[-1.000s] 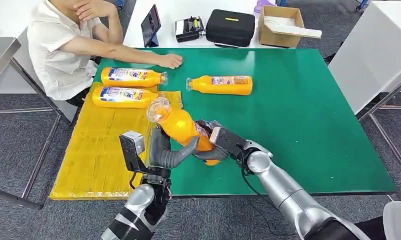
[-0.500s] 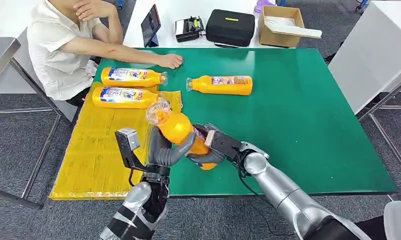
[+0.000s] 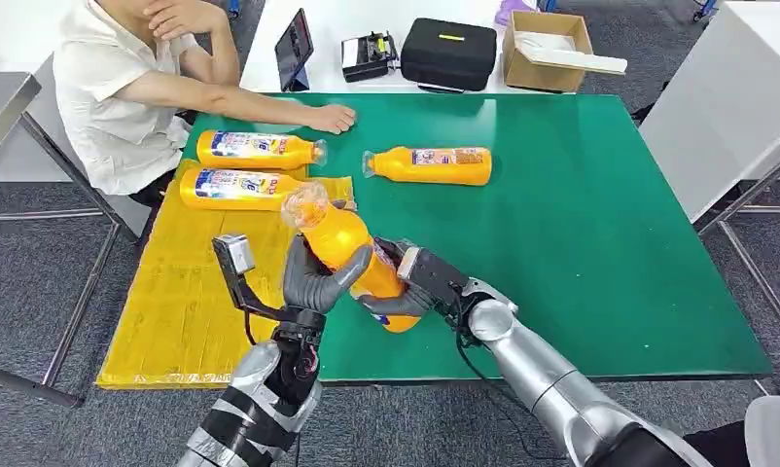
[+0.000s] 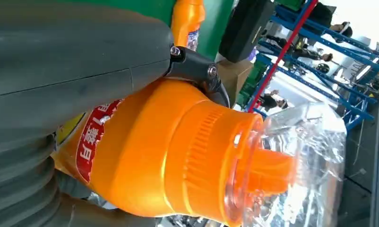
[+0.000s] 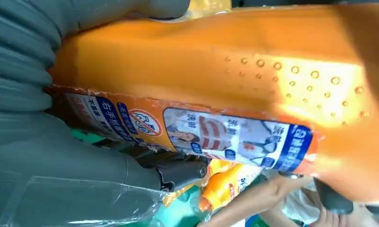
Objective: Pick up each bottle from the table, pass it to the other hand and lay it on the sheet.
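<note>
An orange bottle (image 3: pixel 350 255) with a clear cap hangs tilted over the table's near left part, cap pointing away from me. My left hand (image 3: pixel 311 279) grips its upper body from the left, thumb wrapped across it. My right hand (image 3: pixel 408 288) holds its lower end from the right. Up close, the left wrist view has the bottle (image 4: pixel 178 156) under my left hand (image 4: pixel 60 71), and the right wrist view has its label (image 5: pixel 225 71) against my right hand (image 5: pixel 60 165). The yellow sheet (image 3: pixel 182 302) carries one bottle (image 3: pixel 240 189). Another bottle (image 3: pixel 258 149) lies at its far edge. A third (image 3: pixel 430 165) lies on the green table (image 3: pixel 600 243).
A person sits at the far left with a forearm and fist (image 3: pixel 333 119) resting on the table near the bottles. Behind the table stand a tablet (image 3: pixel 294 49), a small printer (image 3: pixel 367 56), a black case (image 3: pixel 449 53) and a cardboard box (image 3: pixel 547 49).
Both hands have kept the bottle almost in place. My left hand has closed tighter round it, thumb now across the bottle.
</note>
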`<control>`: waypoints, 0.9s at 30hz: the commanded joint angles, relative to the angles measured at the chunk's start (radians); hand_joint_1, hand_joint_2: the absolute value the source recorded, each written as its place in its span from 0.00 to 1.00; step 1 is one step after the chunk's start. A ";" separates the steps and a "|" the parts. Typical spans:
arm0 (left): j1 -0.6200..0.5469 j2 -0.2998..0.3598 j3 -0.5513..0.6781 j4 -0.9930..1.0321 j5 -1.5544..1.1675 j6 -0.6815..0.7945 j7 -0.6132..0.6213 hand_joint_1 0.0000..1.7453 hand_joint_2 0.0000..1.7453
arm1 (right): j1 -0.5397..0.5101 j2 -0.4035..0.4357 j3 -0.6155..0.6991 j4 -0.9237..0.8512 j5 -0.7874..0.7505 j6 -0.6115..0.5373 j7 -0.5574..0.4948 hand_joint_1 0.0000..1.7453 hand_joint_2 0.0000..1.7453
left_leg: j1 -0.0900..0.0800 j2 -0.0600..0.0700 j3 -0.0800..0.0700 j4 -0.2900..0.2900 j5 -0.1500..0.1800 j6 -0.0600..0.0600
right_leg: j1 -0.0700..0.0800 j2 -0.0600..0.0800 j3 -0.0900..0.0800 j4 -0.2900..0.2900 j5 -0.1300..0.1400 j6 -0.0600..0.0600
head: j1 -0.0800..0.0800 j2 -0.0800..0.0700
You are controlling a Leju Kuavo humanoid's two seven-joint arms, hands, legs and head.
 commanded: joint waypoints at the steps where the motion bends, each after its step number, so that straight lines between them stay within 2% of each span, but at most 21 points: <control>1: -0.021 0.033 -0.033 0.073 0.009 0.003 0.016 1.00 1.00 | -0.006 0.058 -0.053 -0.046 -0.014 -0.019 0.006 0.00 1.00 | 0.001 0.006 0.004 0.000 -0.003 -0.001 | 0.002 0.004 0.003 0.000 -0.001 -0.004 | 0.000 0.000; 4: -0.021 0.033 -0.033 0.073 0.009 0.003 0.016 1.00 1.00 | -0.006 0.058 -0.053 -0.046 -0.014 -0.019 0.006 0.00 1.00 | 0.001 0.004 0.003 0.000 -0.002 -0.001 | 0.001 0.003 0.002 0.000 -0.001 -0.004 | 0.000 0.000; 5: -0.021 0.033 -0.033 0.073 0.009 0.003 0.016 1.00 1.00 | -0.006 0.058 -0.053 -0.046 -0.014 -0.019 0.006 0.00 1.00 | 0.002 0.008 0.008 0.002 -0.005 -0.002 | 0.004 0.005 0.007 0.000 -0.003 -0.008 | 0.000 0.000; 6: -0.021 0.037 -0.033 0.070 -0.002 0.024 0.007 1.00 1.00 | 0.012 0.075 -0.086 -0.053 -0.014 -0.073 0.005 0.00 1.00 | 0.001 0.004 0.003 0.000 -0.002 -0.001 | 0.001 0.003 0.002 0.000 0.000 -0.003 | 0.000 0.000; 7: -0.020 0.047 -0.038 0.061 -0.033 0.072 -0.015 1.00 1.00 | 0.035 0.094 -0.116 -0.079 0.075 -0.215 -0.010 0.00 1.00 | 0.001 0.005 0.004 0.000 -0.003 -0.001 | 0.002 0.004 0.003 0.000 -0.001 -0.004 | 0.000 0.000; 10: -0.003 0.072 -0.028 0.015 -0.080 0.135 -0.031 1.00 1.00 | 0.113 0.147 -0.193 -0.205 0.114 -0.404 -0.029 0.00 1.00 | 0.002 0.007 0.006 0.000 -0.004 -0.002 | 0.002 0.005 0.004 0.000 -0.002 -0.006 | 0.000 0.000; 11: 0.004 0.079 -0.027 -0.009 -0.106 0.166 -0.049 1.00 1.00 | 0.136 0.156 -0.216 -0.249 0.171 -0.514 -0.032 0.00 1.00 | 0.001 0.005 0.003 0.000 -0.002 -0.001 | 0.001 0.003 0.002 0.000 -0.001 -0.004 | 0.000 0.000; 13: 0.014 0.092 -0.033 -0.051 -0.149 0.213 -0.068 1.00 1.00 | 0.154 0.150 -0.246 -0.287 0.259 -0.686 -0.028 0.00 1.00 | 0.000 0.003 0.002 0.000 -0.001 -0.001 | 0.001 0.002 0.001 0.000 -0.001 -0.003 | 0.000 0.000; 14: 0.017 0.098 -0.035 -0.068 -0.167 0.230 -0.075 1.00 1.00 | 0.157 0.144 -0.257 -0.292 0.292 -0.737 -0.040 0.00 1.00 | 0.001 0.005 0.004 0.000 -0.003 -0.001 | 0.001 0.003 0.002 0.001 -0.002 -0.005 | 0.000 0.000; 21: 0.021 0.098 -0.038 -0.079 -0.172 0.234 -0.070 1.00 1.00 | 0.154 0.139 -0.260 -0.279 0.290 -0.740 -0.046 0.00 1.00 | 0.001 0.001 0.001 0.001 -0.001 0.000 | 0.001 -0.001 0.001 0.000 -0.002 -0.004 | 0.001 0.000; 24: 0.007 0.120 -0.069 -0.079 -0.306 0.340 -0.118 1.00 1.00 | 0.190 0.159 -0.321 -0.321 0.357 -0.958 -0.111 0.00 1.00 | 0.001 0.005 0.004 0.000 -0.002 -0.001 | 0.002 0.002 0.002 0.000 -0.001 -0.005 | 0.000 0.000; 27: -0.001 0.131 -0.079 -0.073 -0.385 0.395 -0.141 1.00 1.00 | 0.205 0.145 -0.330 -0.372 0.375 -1.004 -0.119 0.00 1.00 | 0.001 -0.001 0.002 0.000 0.000 -0.001 | 0.001 -0.002 0.001 0.000 -0.001 -0.003 | 0.000 0.000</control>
